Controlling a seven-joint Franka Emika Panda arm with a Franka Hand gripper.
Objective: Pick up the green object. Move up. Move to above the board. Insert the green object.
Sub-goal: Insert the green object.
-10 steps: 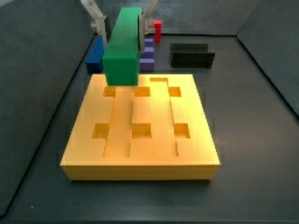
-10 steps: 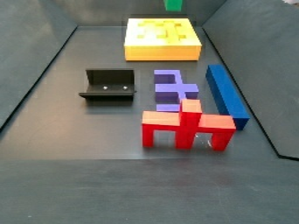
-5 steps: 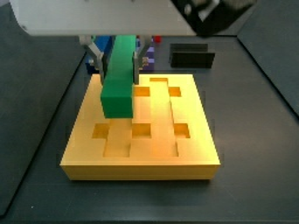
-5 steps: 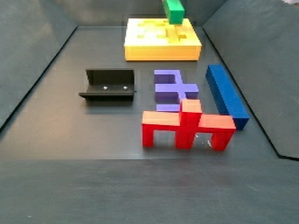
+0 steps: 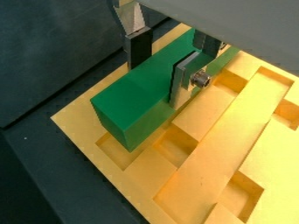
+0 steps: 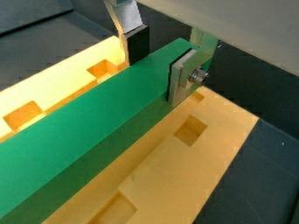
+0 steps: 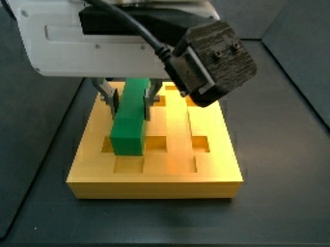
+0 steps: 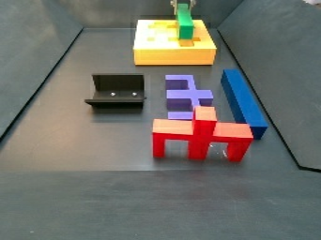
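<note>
The green object [image 7: 129,123] is a long green bar, and my gripper [image 7: 129,94] is shut on it near its far half. It hangs lengthwise low over the board [image 7: 168,169], a yellow-orange slab with grooves and square holes, in line with one of the long grooves. Both wrist views show the silver fingers [image 5: 187,74] [image 6: 181,74] clamping the green object [image 5: 138,103] [image 6: 93,131] from its two long sides, with the gripper [image 5: 162,63] [image 6: 159,59] just above the board [image 5: 239,131] [image 6: 193,171]. Whether the bar touches the board I cannot tell. From the far side view, the green object [image 8: 185,21] stands over the board [image 8: 156,49].
On the dark floor beside the board lie the black fixture [image 8: 115,92], a purple E-shaped block [image 8: 189,92], a blue bar [image 8: 242,98] and a red block [image 8: 201,136]. Sloping dark walls close the floor in on both sides.
My gripper has come down with the green object, from well above the board's far end to low over one of its long grooves. The other blocks have not moved.
</note>
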